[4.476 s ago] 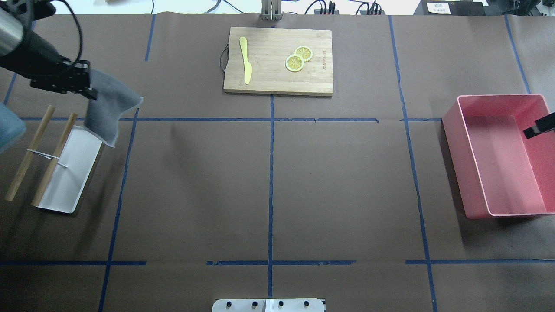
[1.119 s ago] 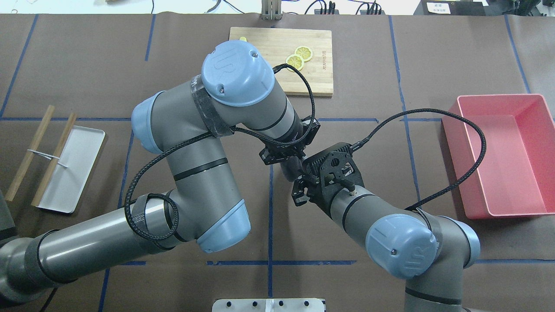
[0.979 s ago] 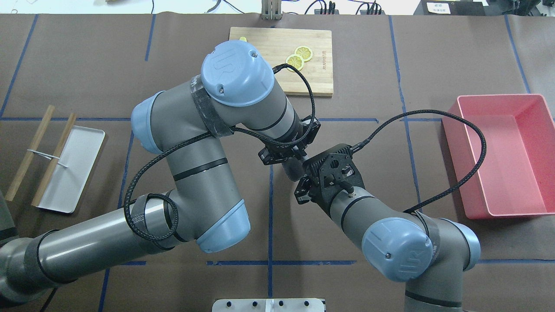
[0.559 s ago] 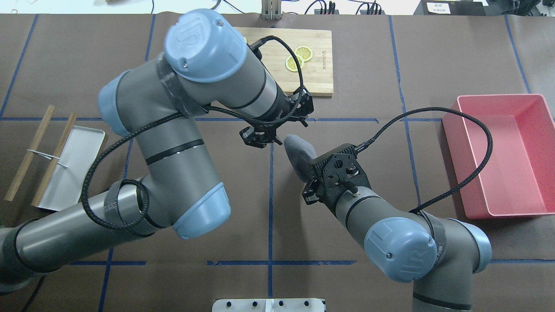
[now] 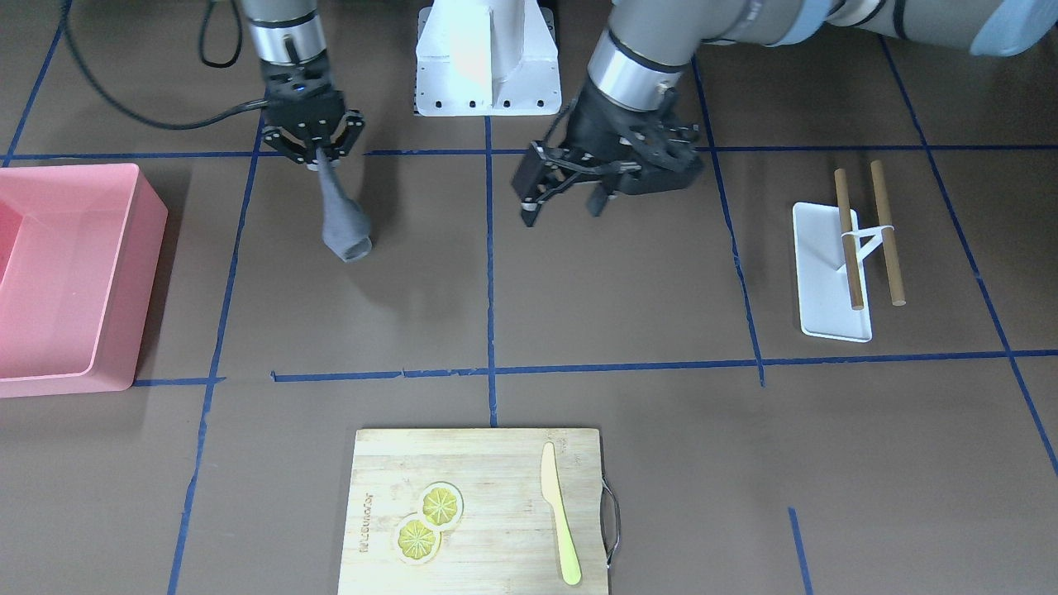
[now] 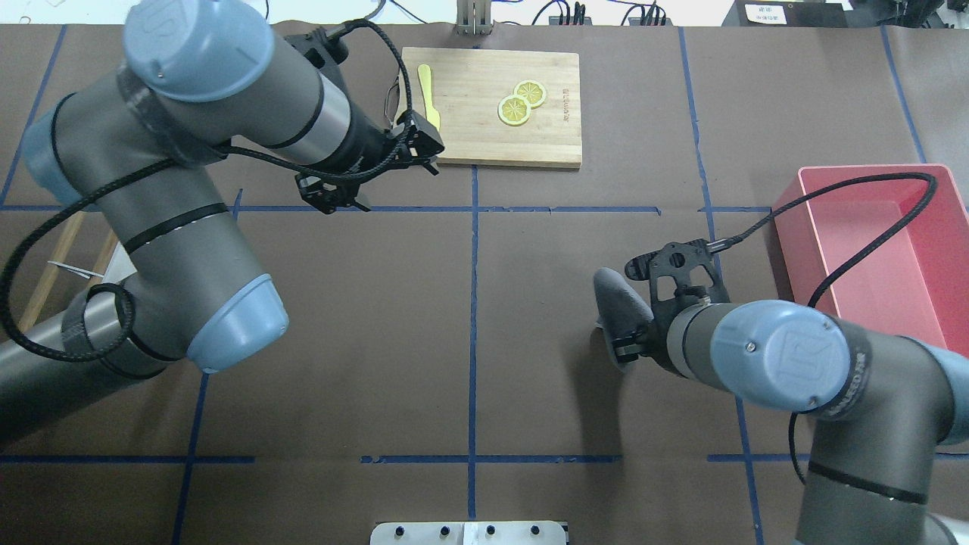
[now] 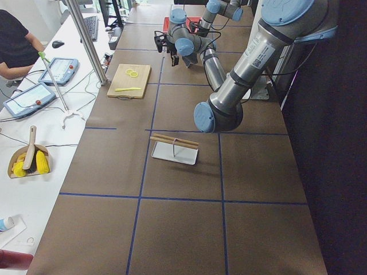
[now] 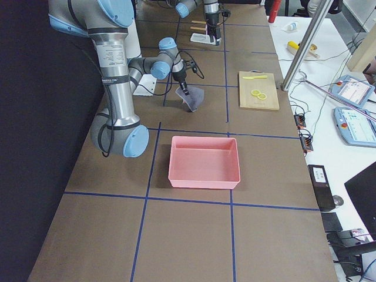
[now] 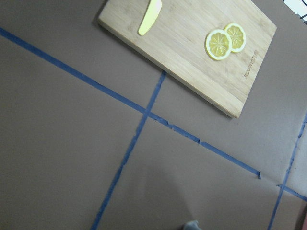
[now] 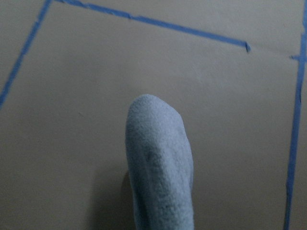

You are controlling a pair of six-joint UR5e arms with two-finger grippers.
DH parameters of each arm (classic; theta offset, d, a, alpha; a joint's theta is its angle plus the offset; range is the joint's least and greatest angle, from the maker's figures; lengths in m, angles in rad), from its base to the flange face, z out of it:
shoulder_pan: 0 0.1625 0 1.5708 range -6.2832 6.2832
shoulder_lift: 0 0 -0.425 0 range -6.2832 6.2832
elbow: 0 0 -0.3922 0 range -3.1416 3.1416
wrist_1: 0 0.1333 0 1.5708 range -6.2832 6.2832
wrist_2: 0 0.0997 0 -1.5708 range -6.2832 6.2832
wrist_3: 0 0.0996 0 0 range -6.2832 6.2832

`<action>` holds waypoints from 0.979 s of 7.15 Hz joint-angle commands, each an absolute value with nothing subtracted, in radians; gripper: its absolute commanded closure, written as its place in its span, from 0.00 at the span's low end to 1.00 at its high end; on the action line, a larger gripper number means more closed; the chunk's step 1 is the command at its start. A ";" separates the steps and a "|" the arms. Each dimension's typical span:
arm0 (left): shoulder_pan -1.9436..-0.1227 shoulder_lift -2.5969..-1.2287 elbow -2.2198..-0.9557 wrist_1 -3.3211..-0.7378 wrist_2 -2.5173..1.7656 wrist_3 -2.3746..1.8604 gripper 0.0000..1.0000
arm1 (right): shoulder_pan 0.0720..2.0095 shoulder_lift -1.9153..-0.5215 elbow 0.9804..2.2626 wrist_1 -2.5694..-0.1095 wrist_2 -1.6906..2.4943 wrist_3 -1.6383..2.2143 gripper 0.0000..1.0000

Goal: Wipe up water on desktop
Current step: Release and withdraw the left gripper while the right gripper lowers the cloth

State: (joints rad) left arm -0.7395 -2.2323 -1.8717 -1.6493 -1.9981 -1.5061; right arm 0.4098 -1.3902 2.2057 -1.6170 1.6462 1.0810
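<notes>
Wiping yet to begin, cloth (image 6: 617,304) poised over desktop (image 6: 530,371)

Seen overhead, left gripper (image 5: 562,211) hangs at ten o'clock, jaws spread and empty. At four o'clock right gripper (image 5: 316,159) pinches the cloth above bare surface. Likely next: lower it and sweep. No puddle shows anywhere; the front-facing and right views show the cloth's full hanging length

Overhead: left arm (image 6: 189,227) covers most of the white tray with two wooden rods (image 6: 64,236). Pink plastic bin (image 6: 791,288) cut by the right edge (by the left edge in the front view).
Right wrist view: grey fleece cloth (image 10: 158,163) blurred, upper end out of frame.
Left wrist view: grey sliver (image 9: 192,225) at the bottom edge, too little to identify.
</notes>
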 commanded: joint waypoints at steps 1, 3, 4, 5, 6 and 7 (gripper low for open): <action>-0.808 -2.140 -1.896 -1.643 -1.999 -1.338 0.01 | 0.473 -1.477 2.177 -1.621 1.862 1.127 1.00; -0.879 -2.007 -1.954 -1.637 -1.999 -1.108 0.01 | 0.463 -1.320 2.024 -1.621 1.880 1.140 1.00; -0.923 -1.946 -1.979 -1.635 -2.000 -0.991 0.01 | 0.453 -1.190 1.931 -1.621 1.925 1.211 1.00; -0.960 -1.901 -1.996 -1.629 -2.000 -0.910 0.01 | 0.439 -1.057 1.814 -1.615 1.928 1.280 1.00; -0.978 -1.881 -2.009 -1.579 -1.999 -0.802 0.00 | 0.434 -0.989 1.751 -1.614 1.928 1.322 1.00; -1.020 -1.861 -2.023 -1.516 -1.996 -0.641 0.00 | 0.437 -0.979 1.753 -1.614 1.936 1.341 1.00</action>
State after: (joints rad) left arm -0.9749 -1.8919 -2.0045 -1.5824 -1.9986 -0.8183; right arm 0.4384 -1.0312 1.7912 -1.6150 1.9274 1.3010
